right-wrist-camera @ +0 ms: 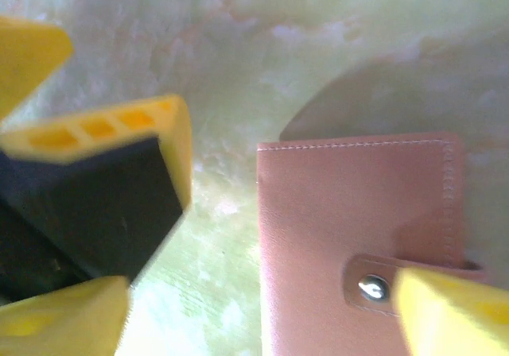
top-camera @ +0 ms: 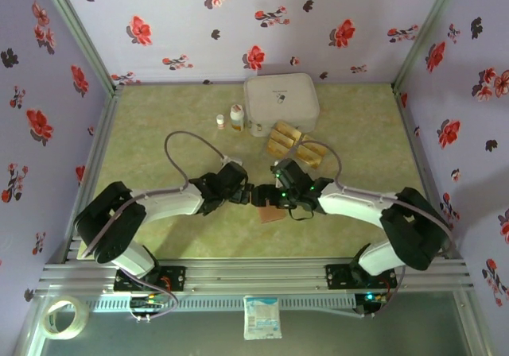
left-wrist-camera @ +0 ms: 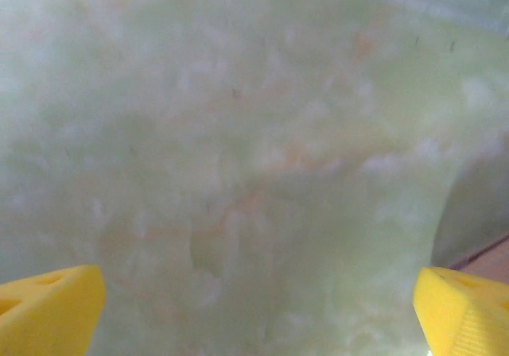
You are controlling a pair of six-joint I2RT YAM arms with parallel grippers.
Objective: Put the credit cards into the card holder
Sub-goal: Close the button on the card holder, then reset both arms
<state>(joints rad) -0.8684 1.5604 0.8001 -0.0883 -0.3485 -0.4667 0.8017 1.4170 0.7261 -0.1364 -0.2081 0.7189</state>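
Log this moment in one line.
left end effector open | right end effector open over wallet | wallet shut, on table | cards by case

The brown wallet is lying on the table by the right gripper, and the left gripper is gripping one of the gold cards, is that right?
Not quite. The left gripper is open and holds nothing: the left wrist view shows its fingers wide apart over bare table. The gold cards lie stacked by the white case. The brown wallet does lie by the right gripper.
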